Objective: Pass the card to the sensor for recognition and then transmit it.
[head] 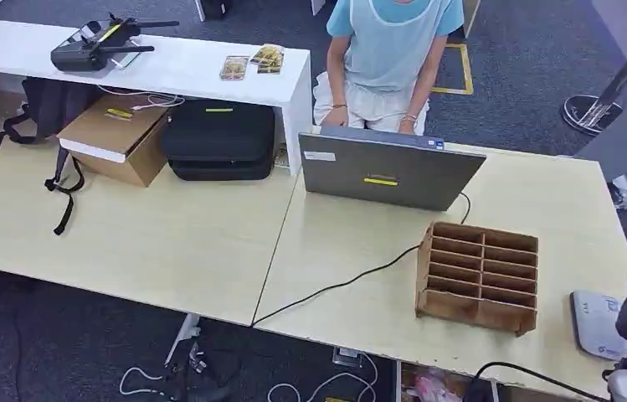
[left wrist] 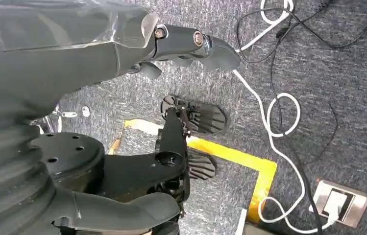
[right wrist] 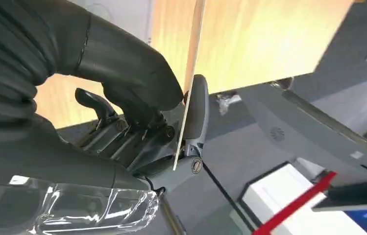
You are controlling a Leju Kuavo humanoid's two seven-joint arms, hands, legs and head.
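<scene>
Left hand (left wrist: 191,46) hung over grey carpet, fingers apart, holding nothing. Grey laptop (head: 387,172) with yellow label, text unreadable, stood far on pale wood table (head: 167,243). Brown slotted wooden organizer (head: 477,276) sat right of the black cable (head: 335,285). White sensor (head: 598,322) lay at right edge. Right hand (right wrist: 142,122) pinched thin card (right wrist: 188,83) edge-on

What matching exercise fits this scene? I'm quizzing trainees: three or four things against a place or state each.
Things:
1. card
2. laptop
3. wooden organizer
4. left hand

Places or states:
A. standing on the table, compartments empty
B. hanging over the carpet, holding nothing
C. pinched in the right hand
D. open in front of the seated person

Pairs: 1-C, 2-D, 3-A, 4-B
</scene>
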